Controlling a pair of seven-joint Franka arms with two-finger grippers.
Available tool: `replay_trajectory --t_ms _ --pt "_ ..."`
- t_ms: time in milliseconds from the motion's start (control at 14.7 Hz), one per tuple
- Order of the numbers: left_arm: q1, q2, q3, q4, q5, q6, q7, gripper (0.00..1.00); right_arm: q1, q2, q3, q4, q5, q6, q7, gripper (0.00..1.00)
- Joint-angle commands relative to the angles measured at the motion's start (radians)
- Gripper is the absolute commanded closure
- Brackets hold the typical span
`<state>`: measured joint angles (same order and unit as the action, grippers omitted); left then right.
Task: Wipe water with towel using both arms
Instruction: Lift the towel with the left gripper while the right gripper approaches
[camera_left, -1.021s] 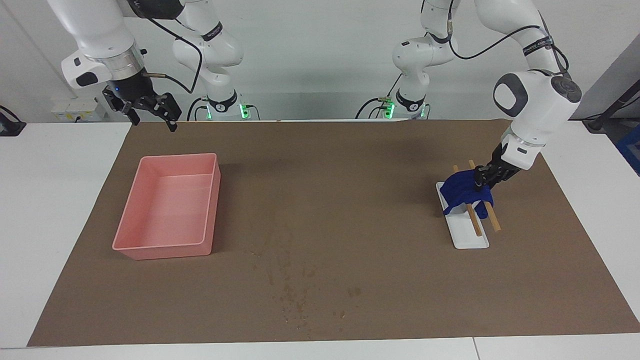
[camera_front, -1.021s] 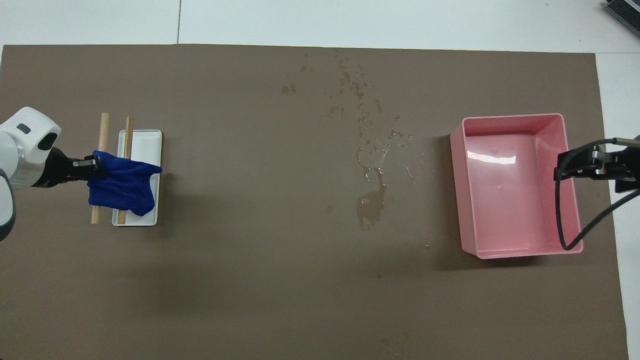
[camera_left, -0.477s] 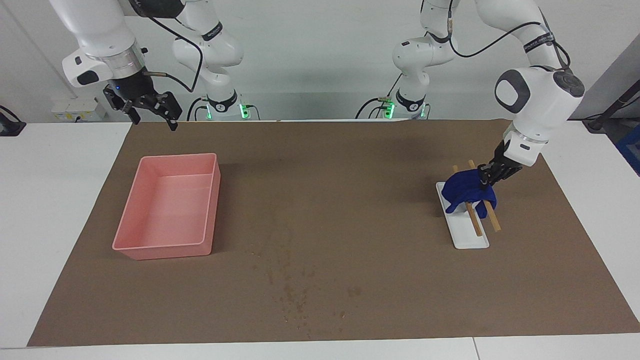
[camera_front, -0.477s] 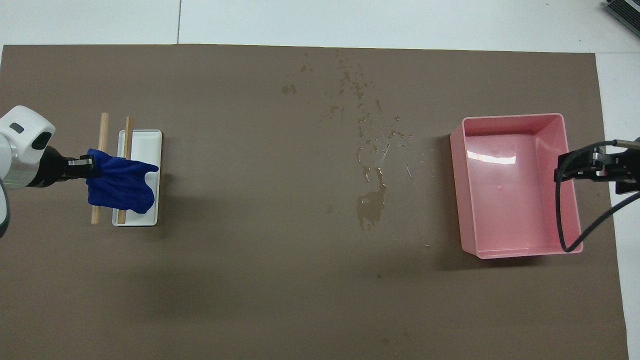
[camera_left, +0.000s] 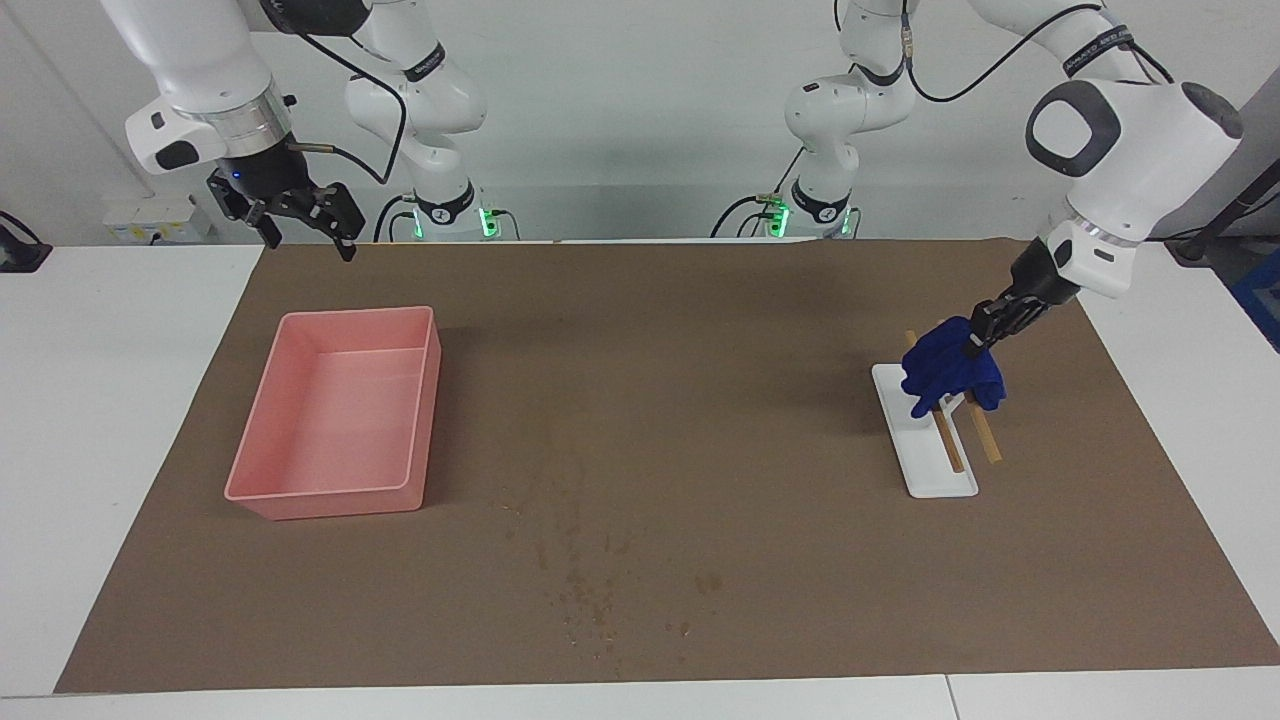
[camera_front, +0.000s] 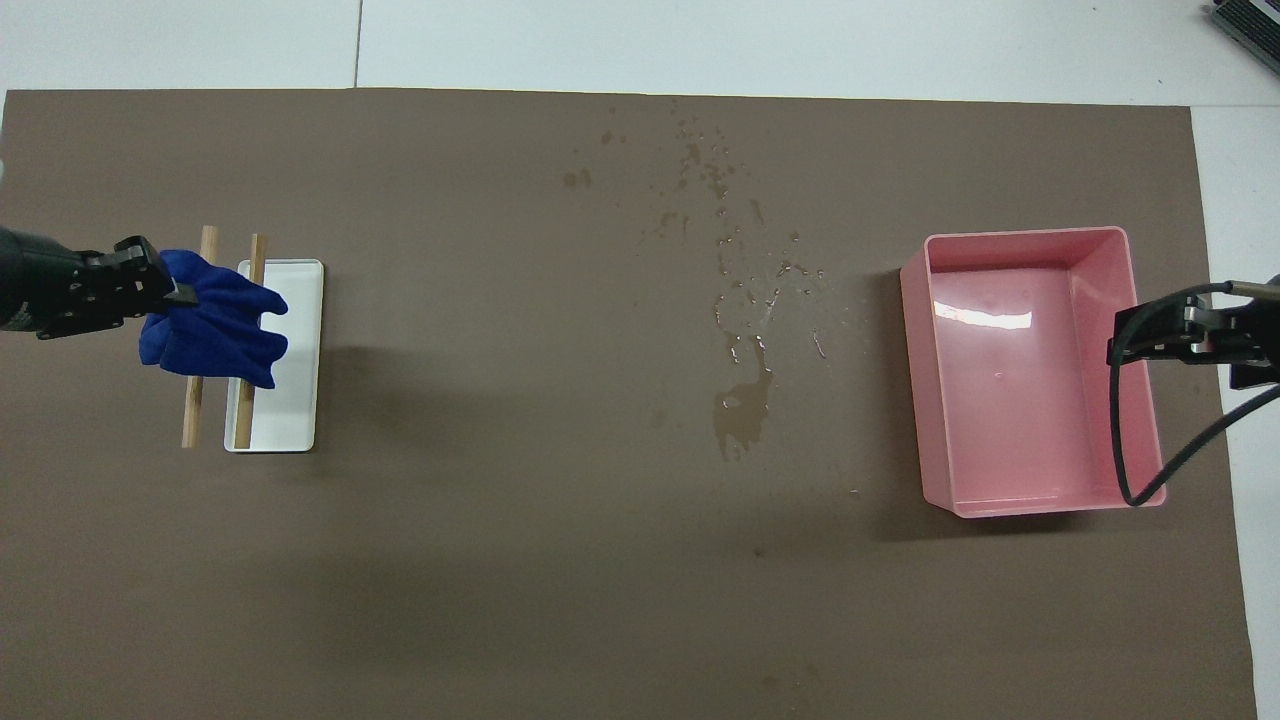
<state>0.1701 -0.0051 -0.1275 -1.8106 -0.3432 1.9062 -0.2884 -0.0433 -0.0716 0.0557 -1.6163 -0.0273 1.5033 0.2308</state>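
Small deep-blue soft cloth towel (camera_left: 950, 366) pinched at bunched edge by left gripper (camera_left: 978, 333) jaws; light, limp, drapes. Right gripper (camera_left: 300, 222) jaws parted, empty.

I see a pink tray (camera_left: 335, 410) (camera_front: 1035, 370) sitting toward the right arm's end of the brown mat (camera_left: 640, 600) (camera_front: 500, 600). At the left arm's end there's a white rack (camera_left: 925, 455) (camera_front: 290, 400) with two wooden sticks (camera_left: 950, 445) (camera_front: 190, 420) (one stick lies on it, the other beside it).
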Motion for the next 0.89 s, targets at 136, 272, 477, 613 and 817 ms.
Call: replay_trajectory --t_ms 136,272,477,613,817 --pt "-0.035 -0.013 -0.156 0.114 -0.085 -0.013 -0.703 1.00 0.000 -0.028 0.012 -0.034 0.024 0.017 -0.022 0.00" --pt "-0.053 -0.009 -0.220 0.114 -0.105 0.035 -0.996 1.00 0.000 -0.027 0.013 -0.033 0.072 0.018 -0.010 0.00" --pt "-0.115 -0.015 -0.227 0.087 -0.260 0.120 -1.224 1.00 0.002 -0.027 0.016 -0.033 0.157 0.021 0.018 0.00" --pt "-0.133 -0.021 -0.228 0.065 -0.379 0.190 -1.395 1.00 0.006 -0.027 0.023 -0.033 0.231 0.037 0.085 0.00" --pt "-0.234 -0.021 -0.228 0.021 -0.405 0.383 -1.616 1.00 0.074 -0.020 0.038 -0.033 0.297 0.095 0.154 0.00"
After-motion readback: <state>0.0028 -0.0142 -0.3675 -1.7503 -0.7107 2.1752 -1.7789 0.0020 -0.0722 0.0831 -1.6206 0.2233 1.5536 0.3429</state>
